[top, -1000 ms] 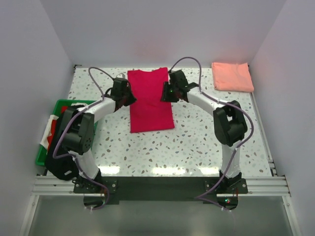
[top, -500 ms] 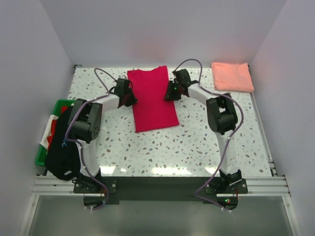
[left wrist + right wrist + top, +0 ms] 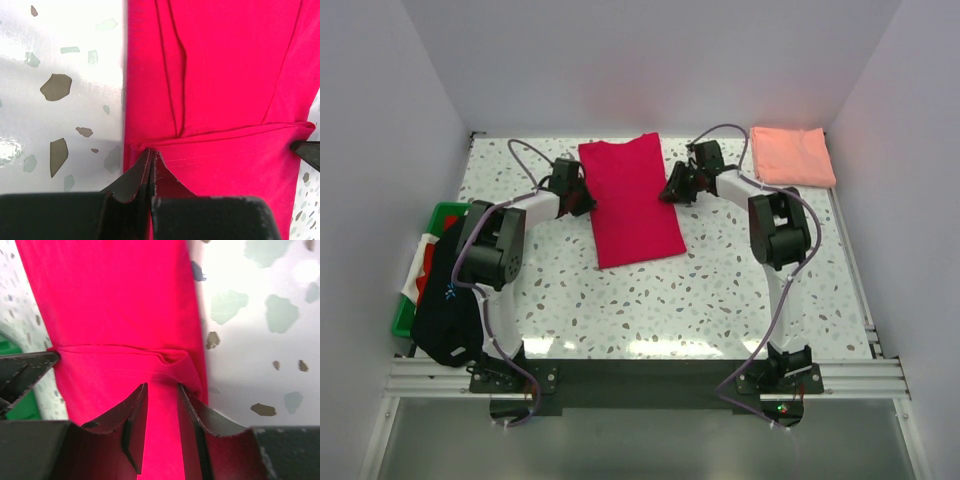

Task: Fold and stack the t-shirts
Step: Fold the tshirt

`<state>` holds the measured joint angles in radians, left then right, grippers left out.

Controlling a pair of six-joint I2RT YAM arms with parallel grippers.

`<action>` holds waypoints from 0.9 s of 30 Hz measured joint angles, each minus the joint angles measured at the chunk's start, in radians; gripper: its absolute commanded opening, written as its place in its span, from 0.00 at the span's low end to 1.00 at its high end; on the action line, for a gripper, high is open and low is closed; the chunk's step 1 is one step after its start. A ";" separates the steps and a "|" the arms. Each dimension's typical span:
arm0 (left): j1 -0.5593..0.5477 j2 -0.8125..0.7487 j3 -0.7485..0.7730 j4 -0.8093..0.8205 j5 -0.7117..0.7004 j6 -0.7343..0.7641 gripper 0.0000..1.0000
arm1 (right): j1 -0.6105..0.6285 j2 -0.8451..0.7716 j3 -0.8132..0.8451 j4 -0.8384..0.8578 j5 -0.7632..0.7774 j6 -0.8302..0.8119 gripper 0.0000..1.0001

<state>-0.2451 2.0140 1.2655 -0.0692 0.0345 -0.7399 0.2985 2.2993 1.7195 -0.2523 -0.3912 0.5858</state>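
**A:** Starting far left: spot the green crate (image 3: pixel 445 212) at the left edge of the surface (image 3: pixel 720 290), with a black garment (image 3: pixel 445 320) heaped in it.

**B:** Got it. Next along, the left end effector (image 3: pixel 585 198)?

**A:** Clenched tight. Tips pressed together right on the left edge of the crimson t-shirt (image 3: pixel 632 205), pinching the cloth where a folded-over layer begins.

**B:** And the shirt itself?

**A:** Lies flat on the speckled top, folded into a long narrow strip. Sits mid-surface toward the back, slightly slanted. Shows a crosswise hem in both wrist views, running from one end effector across to the other.

**B:** On to the right end effector (image 3: pixel 674 188).

**A:** Released, by the look of it. Jaws parted, set at the shirt's right edge, with red cloth showing plainly through the gap. A small bunched fold sitting just at one fingertip. Seems to grip nothing.

**B:** And far right?

**A:** Salmon t-shirt (image 3: pixel 792 155), folded into a neat rectangle. Parked in the back right corner, well apart from the crimson one and clear of both arms.
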 measured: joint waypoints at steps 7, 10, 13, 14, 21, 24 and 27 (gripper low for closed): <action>0.014 0.000 0.000 0.002 0.042 0.000 0.00 | -0.081 0.013 -0.035 0.050 -0.141 0.112 0.35; 0.023 0.000 0.005 0.012 0.088 0.001 0.05 | -0.106 0.013 -0.060 0.067 -0.164 0.140 0.35; 0.033 -0.003 0.016 0.037 0.132 0.002 0.19 | -0.123 0.003 -0.099 0.104 -0.192 0.161 0.36; 0.037 -0.010 0.016 0.047 0.146 0.000 0.22 | -0.124 -0.009 -0.122 0.117 -0.193 0.166 0.36; 0.051 -0.179 -0.091 0.103 0.171 -0.037 0.34 | -0.119 -0.217 -0.390 0.118 -0.100 0.151 0.39; 0.042 -0.328 -0.261 0.145 0.160 -0.084 0.40 | -0.111 -0.332 -0.518 0.121 -0.049 0.138 0.40; 0.020 -0.443 -0.432 0.180 0.150 -0.123 0.43 | -0.099 -0.417 -0.608 0.121 -0.010 0.120 0.41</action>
<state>-0.2253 1.5715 0.8333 0.1108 0.1848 -0.8627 0.1993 1.8824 1.1118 -0.1318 -0.4011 0.7059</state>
